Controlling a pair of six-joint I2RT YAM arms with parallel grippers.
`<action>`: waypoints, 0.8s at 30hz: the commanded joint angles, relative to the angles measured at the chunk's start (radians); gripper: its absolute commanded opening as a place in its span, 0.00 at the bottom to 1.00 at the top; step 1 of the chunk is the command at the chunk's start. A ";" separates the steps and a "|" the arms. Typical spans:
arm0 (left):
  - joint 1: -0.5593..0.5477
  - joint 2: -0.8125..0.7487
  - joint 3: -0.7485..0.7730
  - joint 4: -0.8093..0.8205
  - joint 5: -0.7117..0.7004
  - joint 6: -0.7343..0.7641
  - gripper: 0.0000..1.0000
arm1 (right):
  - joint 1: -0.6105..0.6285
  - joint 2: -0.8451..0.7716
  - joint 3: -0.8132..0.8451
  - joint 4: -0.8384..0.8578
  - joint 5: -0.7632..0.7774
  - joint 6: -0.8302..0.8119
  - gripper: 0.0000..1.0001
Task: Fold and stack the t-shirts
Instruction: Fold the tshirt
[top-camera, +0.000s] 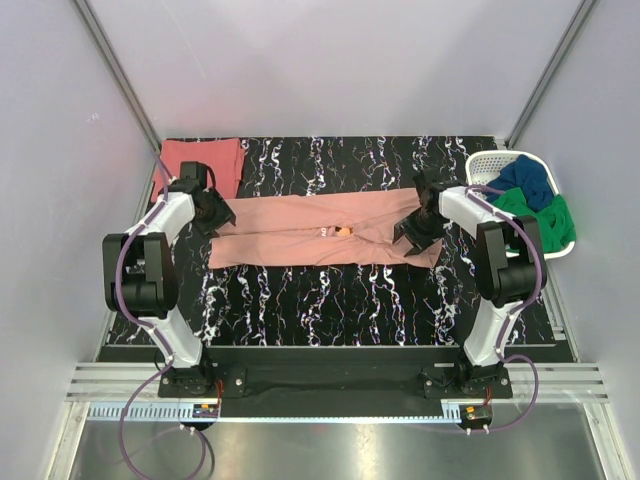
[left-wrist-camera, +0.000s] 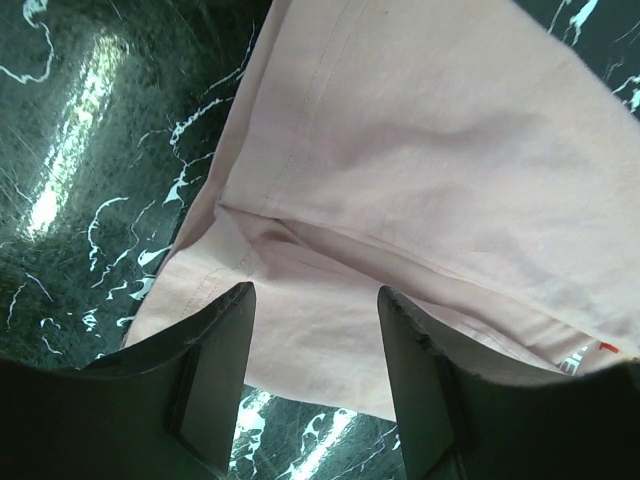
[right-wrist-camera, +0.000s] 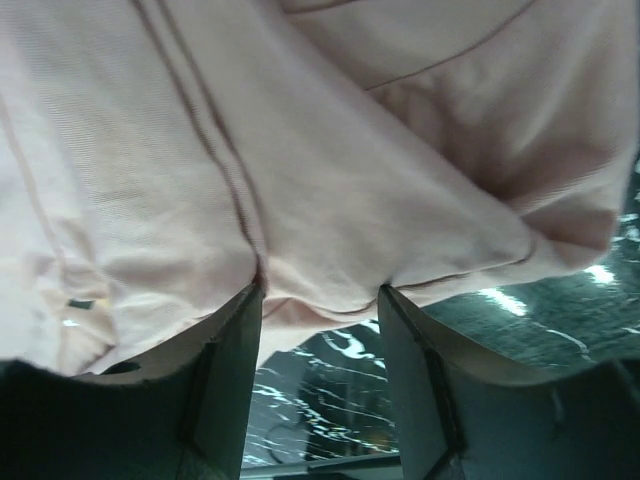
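Arms (top-camera: 170, 215) over pink t-shirt (top-camera: 320, 232) ends, fingers (left-wrist-camera: 215, 370) apart

two t-shirts (top-camera: 300, 240) (top-camera: 205, 160), one basket (top-camera: 490, 160), two arms (top-camera: 150, 270) (top-camera: 505, 265)

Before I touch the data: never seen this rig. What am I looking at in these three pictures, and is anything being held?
Two robot arms are bolted at the near edge of a black marbled table. The wide picture looks down from above and behind them. The other two come from a camera on each wrist, so the dark prongs at the bottom are that arm's own fingers. A pale pink t-shirt lies across the middle as a long band. The left gripper is at its left end, the right gripper at its right end. Both stand open over the cloth, so nothing is held. A coral-red shirt lies at the far left corner. A white basket on the right holds blue and green clothes.
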 joint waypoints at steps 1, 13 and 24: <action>-0.002 -0.033 -0.023 0.053 0.035 0.003 0.57 | 0.020 -0.056 0.008 0.074 -0.005 0.096 0.56; -0.008 -0.003 -0.031 0.064 0.039 -0.016 0.57 | 0.053 -0.062 0.017 0.076 0.056 0.168 0.55; -0.008 -0.020 -0.033 0.056 0.024 -0.019 0.56 | 0.063 -0.053 0.016 0.120 0.095 0.214 0.52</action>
